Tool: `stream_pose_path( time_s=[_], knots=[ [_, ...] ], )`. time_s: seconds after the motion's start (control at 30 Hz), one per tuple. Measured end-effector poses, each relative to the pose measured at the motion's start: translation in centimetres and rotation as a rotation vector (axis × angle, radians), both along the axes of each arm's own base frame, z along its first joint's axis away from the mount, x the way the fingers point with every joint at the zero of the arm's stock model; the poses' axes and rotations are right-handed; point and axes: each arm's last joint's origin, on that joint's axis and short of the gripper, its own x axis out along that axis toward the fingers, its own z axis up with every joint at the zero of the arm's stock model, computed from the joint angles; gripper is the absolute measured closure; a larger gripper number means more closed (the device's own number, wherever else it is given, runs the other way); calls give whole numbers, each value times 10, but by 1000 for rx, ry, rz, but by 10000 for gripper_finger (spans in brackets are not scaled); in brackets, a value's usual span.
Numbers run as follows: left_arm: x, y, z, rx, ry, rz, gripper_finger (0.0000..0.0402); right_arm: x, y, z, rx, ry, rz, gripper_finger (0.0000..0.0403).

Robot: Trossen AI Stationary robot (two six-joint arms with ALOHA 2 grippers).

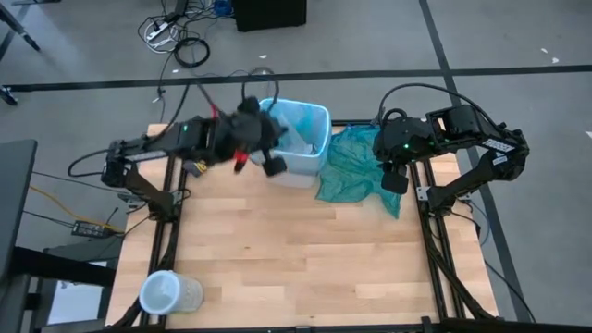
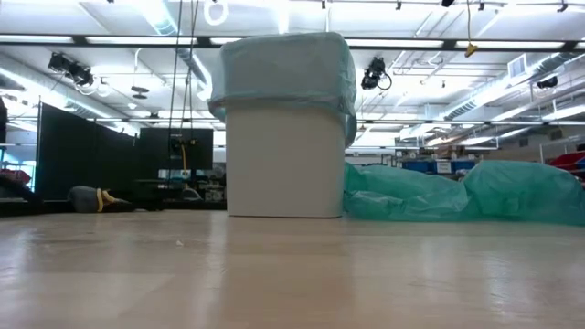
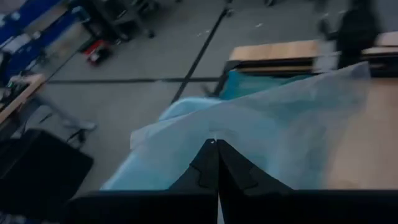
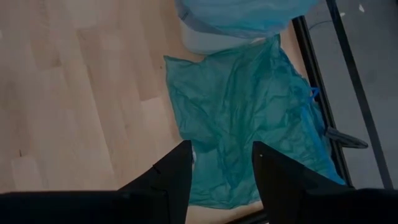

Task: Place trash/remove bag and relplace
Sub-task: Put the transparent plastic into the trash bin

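A white bin (image 2: 285,160) stands near the table's far edge, and the light blue bag (image 1: 298,118) lines it, folded down over its rim (image 2: 283,73). My left gripper (image 3: 215,144) is shut on a thin, clear plastic sheet. It hangs at the bin's left side (image 1: 273,165), above the bag and pointing across it. My right gripper (image 4: 221,163) is open and hovers over a darker teal-green plastic bag (image 4: 249,124), which lies crumpled on the table right of the bin. A dark item with yellow trim lies on the table left of the bin.
A clear cup (image 1: 166,292) lies at the table's near left corner. The teal-green bag (image 1: 356,171) spreads from the bin to the table's right rail (image 1: 421,194). Bare wood (image 1: 296,250) fills the middle and near part.
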Motion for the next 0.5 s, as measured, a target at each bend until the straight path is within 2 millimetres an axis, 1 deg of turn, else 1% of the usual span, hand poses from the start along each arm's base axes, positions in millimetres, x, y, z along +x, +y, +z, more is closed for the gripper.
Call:
stream_pose_path(
  time_s=[0.17,0.27,0.4,0.5],
  knots=[
    [-3,49,-4,-25,26,65,401,0,0,0,0,0,-1,250],
    [-3,73,-8,-63,28,81,401,0,0,0,0,0,0,250],
    [6,95,-23,-98,71,108,401,0,0,0,0,0,0,253],
    [18,105,-38,-140,110,88,401,0,0,0,1,0,1,255]
  ],
)
